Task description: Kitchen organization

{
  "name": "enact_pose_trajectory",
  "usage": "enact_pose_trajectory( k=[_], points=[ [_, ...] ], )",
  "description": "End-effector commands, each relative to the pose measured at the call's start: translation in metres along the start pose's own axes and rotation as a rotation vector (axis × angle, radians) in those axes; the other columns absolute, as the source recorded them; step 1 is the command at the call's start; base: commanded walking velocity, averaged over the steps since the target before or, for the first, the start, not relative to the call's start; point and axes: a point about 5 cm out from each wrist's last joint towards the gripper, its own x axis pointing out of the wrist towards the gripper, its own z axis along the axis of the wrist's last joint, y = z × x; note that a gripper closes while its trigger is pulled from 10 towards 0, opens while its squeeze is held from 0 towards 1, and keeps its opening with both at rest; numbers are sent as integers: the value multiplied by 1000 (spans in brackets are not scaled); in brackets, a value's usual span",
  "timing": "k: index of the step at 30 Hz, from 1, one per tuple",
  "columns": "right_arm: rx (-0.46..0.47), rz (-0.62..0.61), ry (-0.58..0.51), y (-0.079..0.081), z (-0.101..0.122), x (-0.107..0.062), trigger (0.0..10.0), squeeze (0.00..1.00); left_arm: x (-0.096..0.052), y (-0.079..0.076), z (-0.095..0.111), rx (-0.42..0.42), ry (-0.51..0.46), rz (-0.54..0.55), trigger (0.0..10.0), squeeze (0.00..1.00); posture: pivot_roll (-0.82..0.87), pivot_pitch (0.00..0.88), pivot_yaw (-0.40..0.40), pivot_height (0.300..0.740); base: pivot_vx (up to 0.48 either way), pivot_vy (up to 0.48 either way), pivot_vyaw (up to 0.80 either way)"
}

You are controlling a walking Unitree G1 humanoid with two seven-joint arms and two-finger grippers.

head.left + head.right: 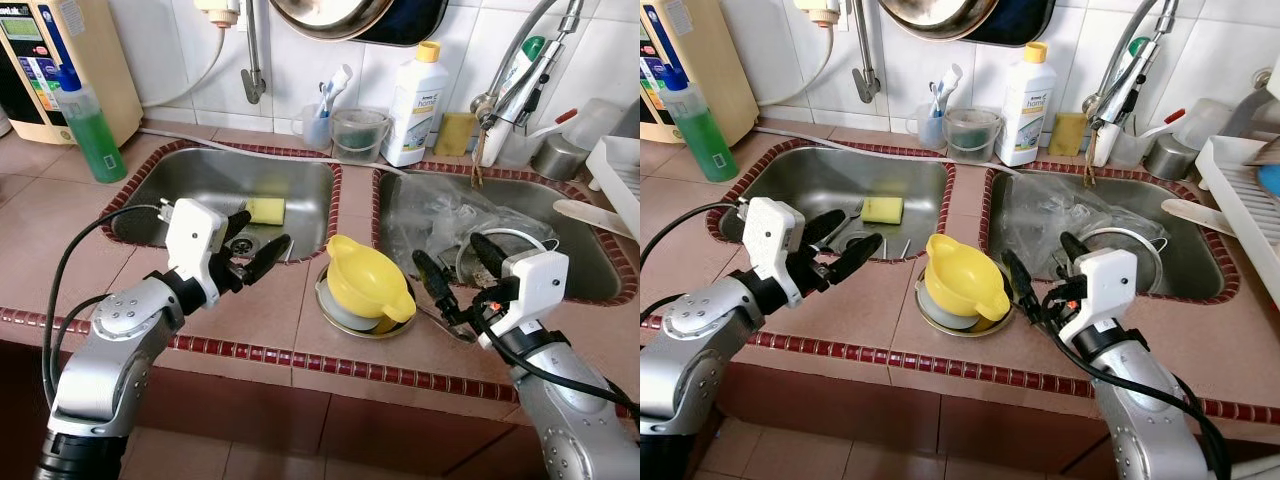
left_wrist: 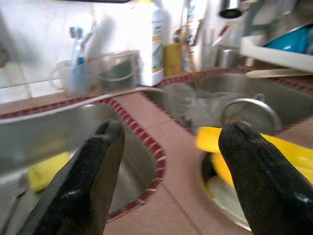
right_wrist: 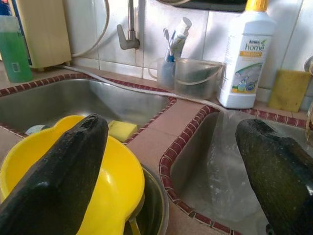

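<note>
Sitting on the tiled strip between the two sinks, the yellow bowl (image 1: 368, 280) rests tilted in a metal dish (image 1: 345, 317) near the counter's front edge. Its spout points toward the front and the robot's right. The bowl lies between the two grippers. The right gripper (image 1: 458, 272) is just beside it, on the spout side; the left gripper (image 1: 255, 255) stands farther off, over the front rim of the left sink (image 1: 200, 185).

Both grippers are spread wide and hold nothing. The right wrist view confirms this: one finger (image 3: 58, 171) overlaps the bowl's rim, the other (image 3: 279, 171) lies over the right sink (image 3: 215, 161).

Judged from this layout, the right arm is the nearer one for a pickup. Its fingers point toward the back wall, with the bowl to their left, so a short move toward the robot's left should bring the rim between them.

A sponge (image 1: 265, 209) lies in the left sink, clear of both arms.
</note>
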Motion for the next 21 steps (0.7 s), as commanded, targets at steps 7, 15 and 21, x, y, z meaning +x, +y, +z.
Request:
enact_pose_trajectory(
  k=[7, 15, 21],
  points=[
    [36, -36, 16, -5, -9, 14, 10000, 0, -9, -28, 7, -28, 6, -198, 10000, 0, -145, 47, -8, 740, 0, 0, 0],
    [93, 28, 46, -11, -11, 29, 10000, 0, -13, -40, 8, -48, 20, -242, 10000, 0, -134, 69, -33, 740, 0, 0, 0],
    [122, 93, 86, -16, -16, 33, 10000, 0, -20, -41, 9, -69, 40, -263, 10000, 0, -125, 77, -51, 740, 0, 0, 0]
  ],
)
